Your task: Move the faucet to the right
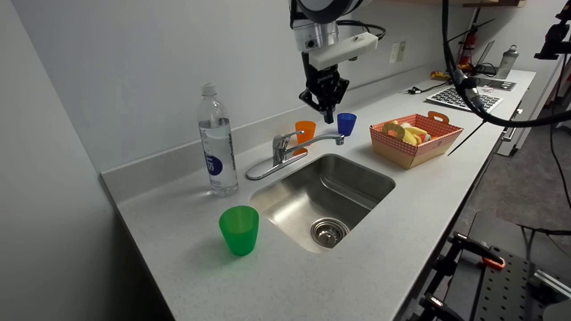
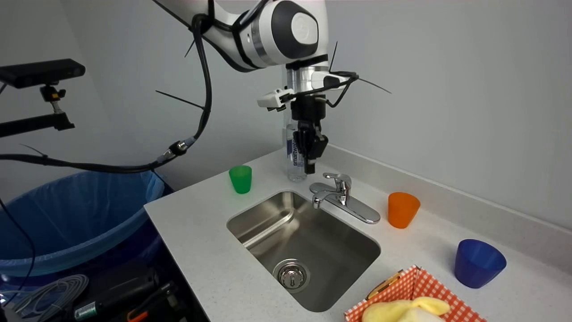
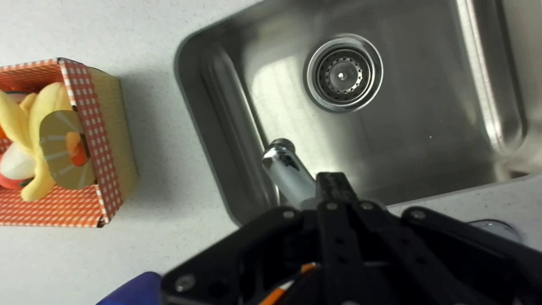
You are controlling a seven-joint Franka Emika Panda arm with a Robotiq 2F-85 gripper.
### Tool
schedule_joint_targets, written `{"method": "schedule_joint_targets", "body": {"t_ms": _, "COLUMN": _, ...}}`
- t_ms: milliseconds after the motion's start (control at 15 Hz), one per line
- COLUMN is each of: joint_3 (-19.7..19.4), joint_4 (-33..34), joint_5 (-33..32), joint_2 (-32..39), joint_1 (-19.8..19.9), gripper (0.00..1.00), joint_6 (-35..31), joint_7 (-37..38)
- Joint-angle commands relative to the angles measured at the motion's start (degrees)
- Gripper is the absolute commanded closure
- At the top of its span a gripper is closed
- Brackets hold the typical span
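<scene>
Jaws closed on nothing, above the faucet (image 1: 279, 150), apart from it. Spout (image 3: 292, 173) over sink (image 3: 406, 140); rightward swing probably not yet done.

A clear bottle (image 1: 217, 145) and a green cup (image 1: 239, 230) stand beside the sink (image 1: 285, 200).

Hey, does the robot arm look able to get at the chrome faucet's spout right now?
Probably yes: its gripper hangs above the faucet spout with nothing visible between them, and the smartwater bottle stands off to one side.
</scene>
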State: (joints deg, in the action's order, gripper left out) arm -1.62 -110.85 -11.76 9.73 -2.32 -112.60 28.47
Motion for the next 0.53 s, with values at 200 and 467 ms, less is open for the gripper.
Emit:
{"method": "schedule_joint_targets", "body": {"t_ms": 200, "joint_3": 0.19, "joint_4": -2.63, "joint_5": -1.76, "joint_2": 1.75, "joint_1": -0.75, "gripper": 1.0, "joint_6": 0.04, "joint_7": -0.68}}
{"method": "schedule_joint_targets", "body": {"t_ms": 467, "joint_3": -0.21, "joint_4": -3.1, "joint_5": -4.31, "joint_2": 3.24, "joint_1": -1.01, "gripper": 1.0, "joint_6": 0.34, "joint_7": -0.43}}
